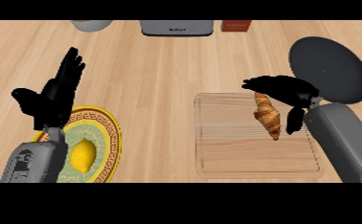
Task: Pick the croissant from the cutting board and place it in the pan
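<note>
Two hands noted: both enter from the lower edge, one at 7 o'clock, one at 4 o'clock.
Left hand (53, 96): resting over the counter (163, 74) at 9 o'clock, fingers straight and raised, released, grasping nothing.
Plate (106, 127): patterned yellow rim, at 7 o'clock, partly under the left forearm; a lemon (83, 155) lies on it.
Cutting board (226, 156): pale wood, at 5 o'clock.
Croissant (267, 115): over the board's right part, long axis running roughly 12 to 6 o'clock; whether it touches the board cannot be told.
Right hand (283, 90): fingers nearly straight over the croissant's upper end, thumb beside its right flank, open, not grasping it yet.
Handling, judged: light, soft, flaky crust; likely to crumble or tear at the thin tips. Hold is best at the thick middle, across the width.
Pan (325, 65): dark, round, at 2 o'clock, just beyond the board's far right corner; nothing in it yet.
Far edge: grey appliance (176, 28), grey vessel (92, 25) and a red-brown box (235, 25) at 12 o'clock.
</note>
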Tool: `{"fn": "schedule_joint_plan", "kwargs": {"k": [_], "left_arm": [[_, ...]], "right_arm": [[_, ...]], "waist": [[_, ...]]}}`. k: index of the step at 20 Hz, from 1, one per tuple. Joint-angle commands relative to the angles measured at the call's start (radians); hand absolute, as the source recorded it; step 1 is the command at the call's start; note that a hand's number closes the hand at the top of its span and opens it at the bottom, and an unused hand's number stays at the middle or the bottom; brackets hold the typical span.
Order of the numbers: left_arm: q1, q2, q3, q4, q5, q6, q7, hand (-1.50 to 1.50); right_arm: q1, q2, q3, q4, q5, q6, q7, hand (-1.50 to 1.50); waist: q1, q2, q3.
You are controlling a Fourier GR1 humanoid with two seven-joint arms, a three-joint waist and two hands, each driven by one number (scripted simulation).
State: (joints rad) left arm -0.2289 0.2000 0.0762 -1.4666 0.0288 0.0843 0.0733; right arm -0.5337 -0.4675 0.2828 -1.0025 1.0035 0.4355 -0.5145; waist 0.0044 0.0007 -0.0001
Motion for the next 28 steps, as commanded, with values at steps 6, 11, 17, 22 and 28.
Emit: {"fn": "schedule_joint_plan", "kwargs": {"k": [6,11,17,22,28], "left_arm": [[-0.048,-0.018,0.011,0.063,-0.025,-0.001,-0.029,0.00],[-0.026,-0.007,0.013,-0.030,-0.022,-0.008,0.045,0.00],[-0.063,-0.016,0.012,0.014,-0.025,-0.016,0.066,0.00],[-0.018,-0.007,0.049,0.053,-0.018,-0.039,-0.032,0.00],[-0.002,-0.025,0.025,-0.013,-0.031,-0.010,0.025,0.00]], "right_arm": [[0.022,0.040,-0.011,0.128,0.119,-0.081,-0.043,-1.50],[-0.081,0.021,-0.045,0.295,0.156,-0.081,-0.146,-1.50],[-0.022,0.060,0.011,0.124,0.191,-0.062,-0.184,1.50],[0.002,0.093,-0.019,0.250,0.238,-0.217,-0.227,1.50],[-0.030,0.271,-0.222,0.216,0.138,-0.093,0.285,1.50]], "waist": [[-0.003,0.001,0.000],[0.006,0.002,0.001],[-0.006,-0.001,0.000],[0.000,0.001,0.000],[-0.027,-0.010,-0.002]]}}
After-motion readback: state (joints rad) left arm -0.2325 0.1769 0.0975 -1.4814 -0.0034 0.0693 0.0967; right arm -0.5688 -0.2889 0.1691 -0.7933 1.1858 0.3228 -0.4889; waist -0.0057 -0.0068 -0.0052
